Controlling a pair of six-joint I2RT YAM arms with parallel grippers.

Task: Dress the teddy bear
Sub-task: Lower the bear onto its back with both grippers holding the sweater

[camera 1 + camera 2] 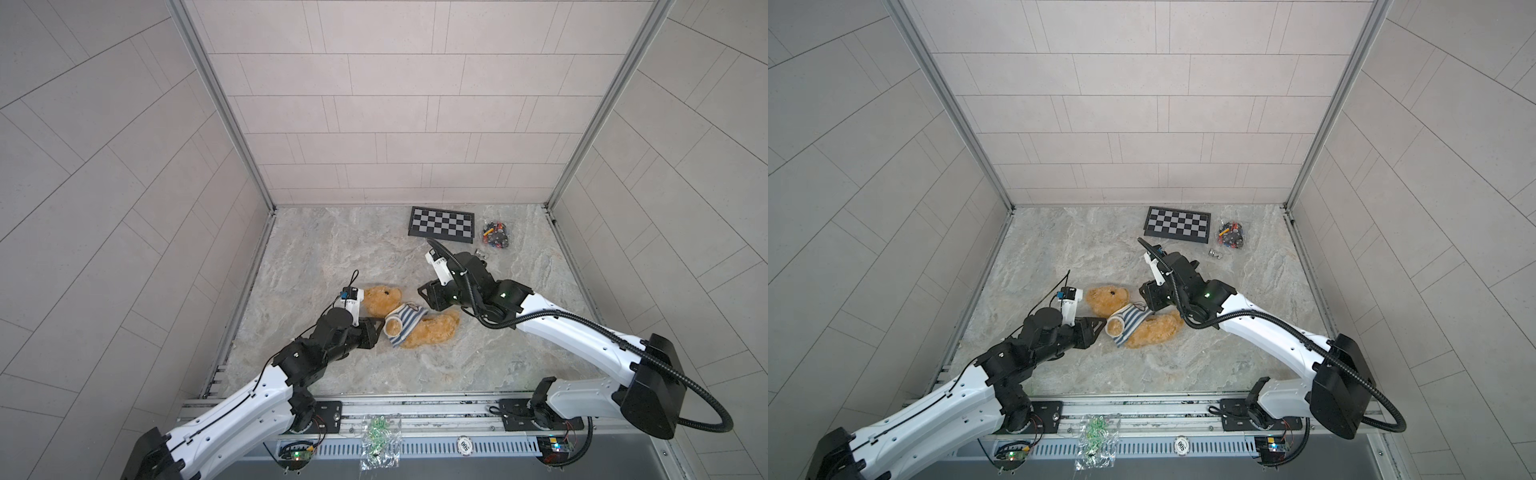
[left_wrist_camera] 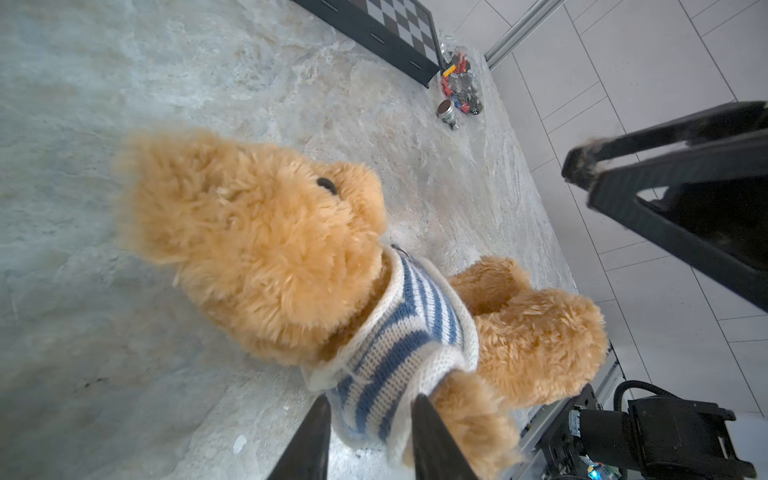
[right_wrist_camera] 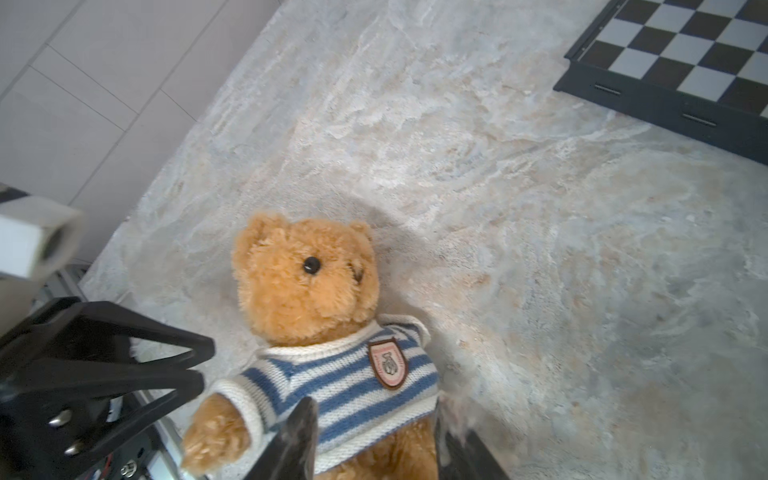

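1. A black-framed chequered board (image 1: 441, 222) is seen lying flat at the far side of the marbled tabletop (image 1: 332, 249), right of centre.
2. A clear bag of small coloured parts (image 1: 495, 235) is placed just right of the board.
3. A small metal cylinder (image 1: 1214, 253) is found near that bag, on its near side.
4. A clear bag of green pieces (image 1: 380, 440) is laid across the near rail (image 1: 436, 409).
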